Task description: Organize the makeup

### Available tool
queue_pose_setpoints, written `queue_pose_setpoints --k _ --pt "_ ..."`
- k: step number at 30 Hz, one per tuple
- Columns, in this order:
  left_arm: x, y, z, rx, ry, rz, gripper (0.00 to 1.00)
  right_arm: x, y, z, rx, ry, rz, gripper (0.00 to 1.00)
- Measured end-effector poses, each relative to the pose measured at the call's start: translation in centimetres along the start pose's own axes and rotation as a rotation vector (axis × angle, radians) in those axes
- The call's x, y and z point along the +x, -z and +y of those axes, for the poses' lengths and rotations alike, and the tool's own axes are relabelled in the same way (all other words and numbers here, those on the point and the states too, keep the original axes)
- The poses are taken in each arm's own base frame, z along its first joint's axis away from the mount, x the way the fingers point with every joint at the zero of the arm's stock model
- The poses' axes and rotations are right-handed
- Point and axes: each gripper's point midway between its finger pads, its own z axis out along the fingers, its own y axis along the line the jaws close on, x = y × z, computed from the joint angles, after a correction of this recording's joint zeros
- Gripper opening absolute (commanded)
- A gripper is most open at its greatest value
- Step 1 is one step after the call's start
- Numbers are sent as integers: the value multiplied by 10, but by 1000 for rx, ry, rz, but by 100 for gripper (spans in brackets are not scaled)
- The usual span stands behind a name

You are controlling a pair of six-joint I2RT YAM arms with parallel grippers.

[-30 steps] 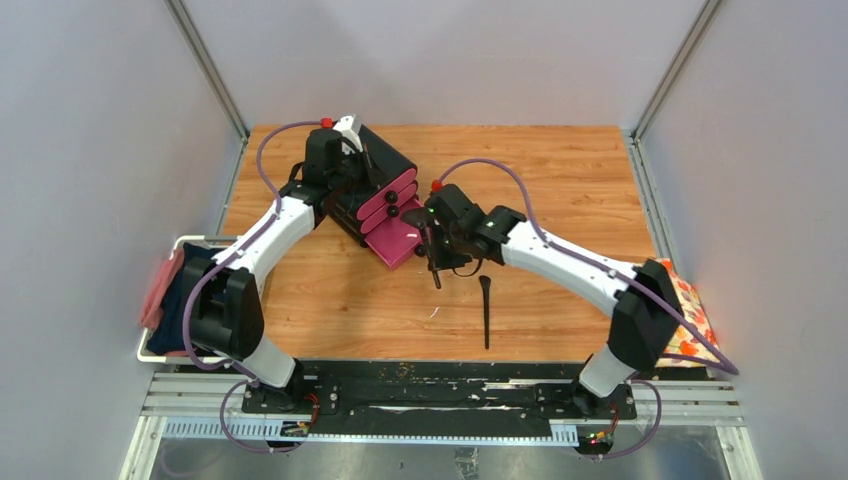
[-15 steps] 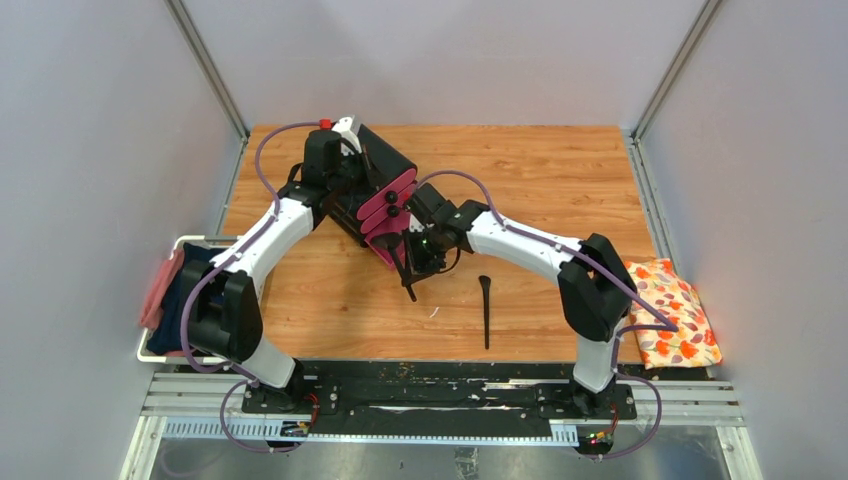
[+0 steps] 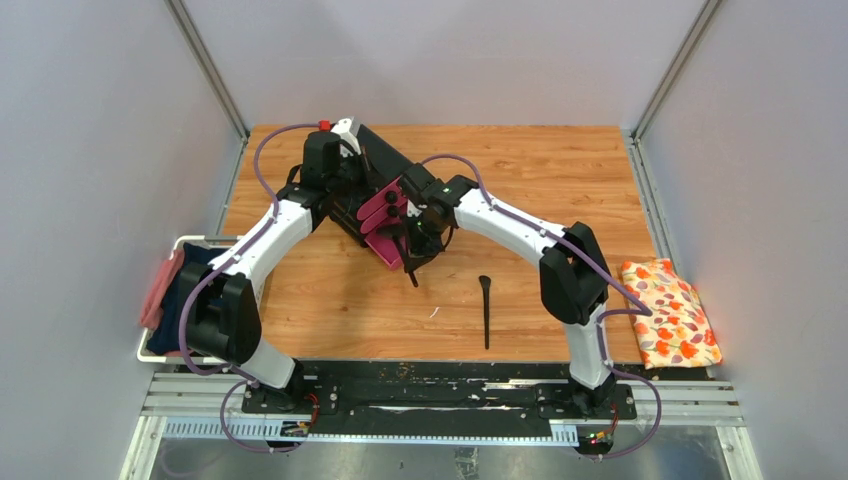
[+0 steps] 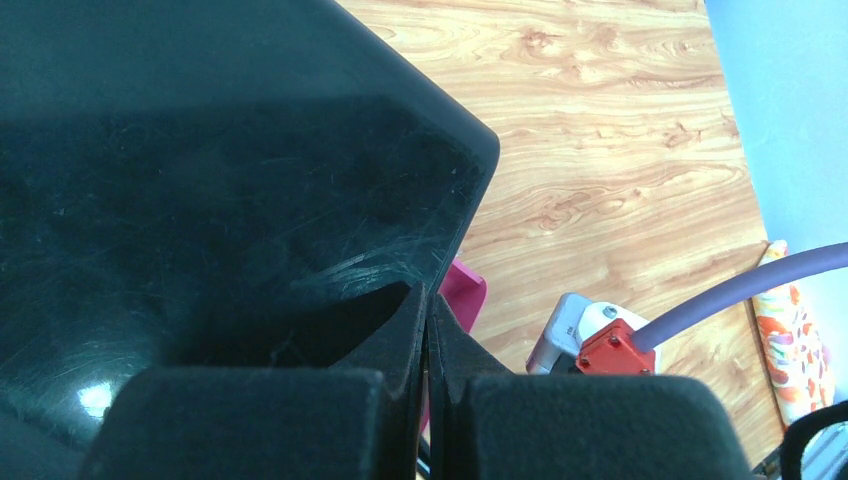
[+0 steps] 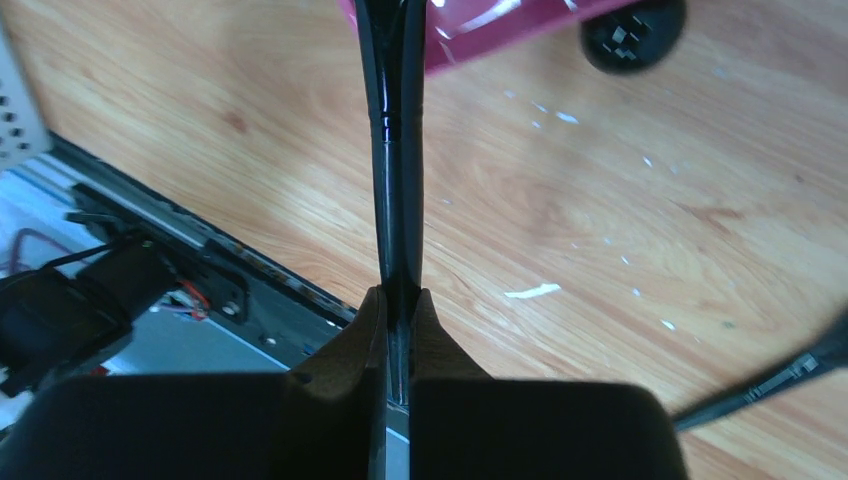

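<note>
My right gripper (image 3: 416, 232) is shut on a black long-handled brush (image 3: 411, 270), also seen in the right wrist view (image 5: 397, 150). The brush reaches from my right gripper (image 5: 398, 300) up to the open pink bottom drawer (image 5: 480, 25) of the black box (image 3: 385, 152). A second black brush (image 3: 485, 312) lies on the wooden table; it also shows at the right edge of the right wrist view (image 5: 770, 385). My left gripper (image 3: 350, 158) is shut and empty, against the box top (image 4: 200, 180), fingertips together (image 4: 428, 295). Sponges, case and tube are out of view.
Two closed pink drawers with black knobs (image 3: 388, 203) sit above the open one. An orange floral cloth (image 3: 668, 312) lies at the right table edge. A white basket (image 3: 160, 350) with cloths stands at the left. A black rail (image 3: 440, 385) runs along the front.
My right arm has shifted slightly left and down, keeping the brush at the open pink drawer. The left arm and the lying brush have not moved.
</note>
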Motion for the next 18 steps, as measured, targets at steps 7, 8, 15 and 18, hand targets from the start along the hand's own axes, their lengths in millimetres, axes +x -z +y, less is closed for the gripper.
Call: queue_pose_setpoints --k 7,8,15,18 --pt "0 0 0 0 0 0 0 22 3 -33 138 -2 89 0" --pt "0 0 0 1 0 -1 0 24 4 -37 154 -3 101 0" --pt "2 2 0 2 2 -1 0 -1 1 -43 196 2 106 0" --pt "2 2 -1 3 2 -1 0 -19 0 -40 196 6 86 0"
